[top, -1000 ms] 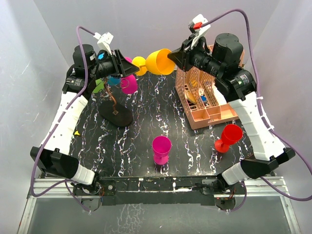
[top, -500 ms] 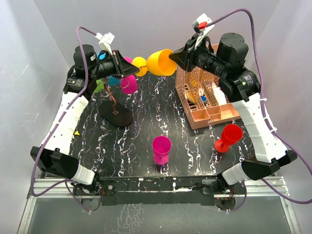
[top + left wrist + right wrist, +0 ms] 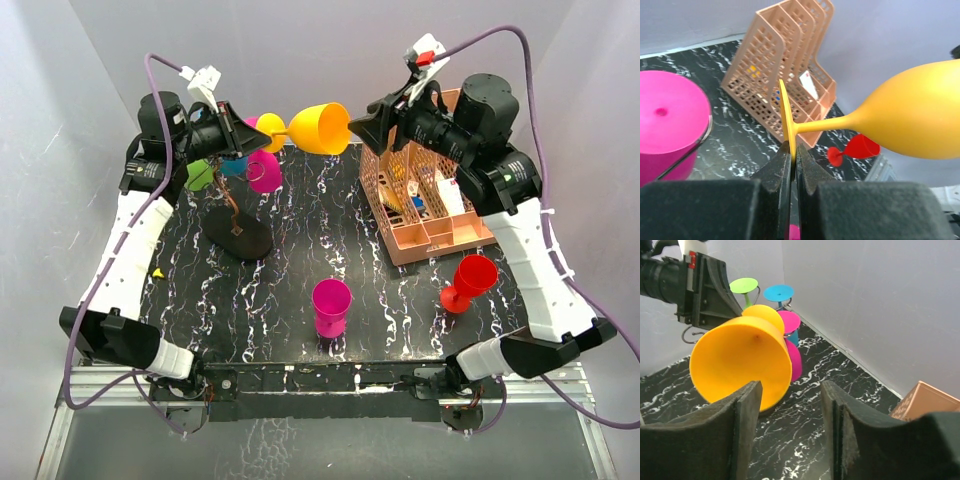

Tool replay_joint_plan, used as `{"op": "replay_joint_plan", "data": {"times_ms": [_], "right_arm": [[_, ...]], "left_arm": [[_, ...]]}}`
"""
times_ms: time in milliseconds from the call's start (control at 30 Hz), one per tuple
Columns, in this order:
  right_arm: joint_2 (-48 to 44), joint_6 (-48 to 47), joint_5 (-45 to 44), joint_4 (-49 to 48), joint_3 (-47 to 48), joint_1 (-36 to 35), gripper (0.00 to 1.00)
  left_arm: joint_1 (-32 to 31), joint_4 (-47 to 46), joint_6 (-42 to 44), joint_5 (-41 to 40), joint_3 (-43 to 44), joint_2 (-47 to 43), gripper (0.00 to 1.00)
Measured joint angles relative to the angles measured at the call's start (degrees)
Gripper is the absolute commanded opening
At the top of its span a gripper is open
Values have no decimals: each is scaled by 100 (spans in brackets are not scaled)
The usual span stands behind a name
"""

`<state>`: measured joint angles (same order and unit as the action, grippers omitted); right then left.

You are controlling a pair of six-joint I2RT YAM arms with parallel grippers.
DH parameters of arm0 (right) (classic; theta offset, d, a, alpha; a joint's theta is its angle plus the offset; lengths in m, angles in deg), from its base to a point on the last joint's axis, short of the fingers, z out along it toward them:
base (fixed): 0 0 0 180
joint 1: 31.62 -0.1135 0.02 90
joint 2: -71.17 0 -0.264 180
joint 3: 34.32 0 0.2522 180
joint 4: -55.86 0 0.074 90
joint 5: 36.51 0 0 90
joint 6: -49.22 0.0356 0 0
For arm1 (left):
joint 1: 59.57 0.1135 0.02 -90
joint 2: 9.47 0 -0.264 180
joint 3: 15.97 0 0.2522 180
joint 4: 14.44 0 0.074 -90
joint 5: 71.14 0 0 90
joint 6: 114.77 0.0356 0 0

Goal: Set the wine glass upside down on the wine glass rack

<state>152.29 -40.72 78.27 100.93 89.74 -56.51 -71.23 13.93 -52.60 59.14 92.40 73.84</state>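
From above, the left gripper point(image 3: 256, 130) pinches the round foot of the orange wine glass point(image 3: 320, 128). The glass lies sideways in the air, its glossy mouth facing the right gripper point(image 3: 364, 120). Whether that gripper touches the rim cannot be told here. Near the foot stands the wine glass rack point(image 3: 240, 238): a black disc base on the marbled black table point(image 3: 300, 220), a thin post, and wire curls carrying 3 hung glasses point(image 3: 265, 172). A magenta glass point(image 3: 331, 305) and a red glass point(image 3: 468, 283) stand upright nearer the front, with a peach slotted organizer point(image 3: 425, 215) on the right.

The left wrist view shows the foot edge-on, a thin disc clamped between 2 dark fingers point(image 3: 775, 175), with the stem running right to the bowl.

The right wrist view looks into the smooth bowl. Its 2 foam-faced fingers point(image 3: 737, 430) are spread wide, the bowl beyond their tips. Green, blue and magenta feet show behind.
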Motion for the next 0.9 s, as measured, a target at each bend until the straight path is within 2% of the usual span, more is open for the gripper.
{"op": "replay_joint_plan", "data": {"times_ms": [33, 67, 100, 167, 533, 900], "right_arm": [[-48, -15, 0, 2, -37, 26, 63], [-94, -39, -2, 9, -66, 46, 71], [-136, -66, -13, 11, -81, 72, 76], [-245, -133, -46, 7, -142, 140, 81], [-662, -647, -778, -168, -789, 433, 84], [-643, -1204, -1274, -387, -1609, 439, 91]], "left_arm": [[44, 83, 114, -74, 2, -33, 0], [70, 155, 221, -133, 20, -50, 0], [101, 267, 352, -234, 66, -66, 0], [146, 498, 667, -474, 197, -116, 0], [293, 1478, 2706, -2162, 879, -1113, 0], [636, 2094, 3799, -2789, 1143, -1547, 0]]}}
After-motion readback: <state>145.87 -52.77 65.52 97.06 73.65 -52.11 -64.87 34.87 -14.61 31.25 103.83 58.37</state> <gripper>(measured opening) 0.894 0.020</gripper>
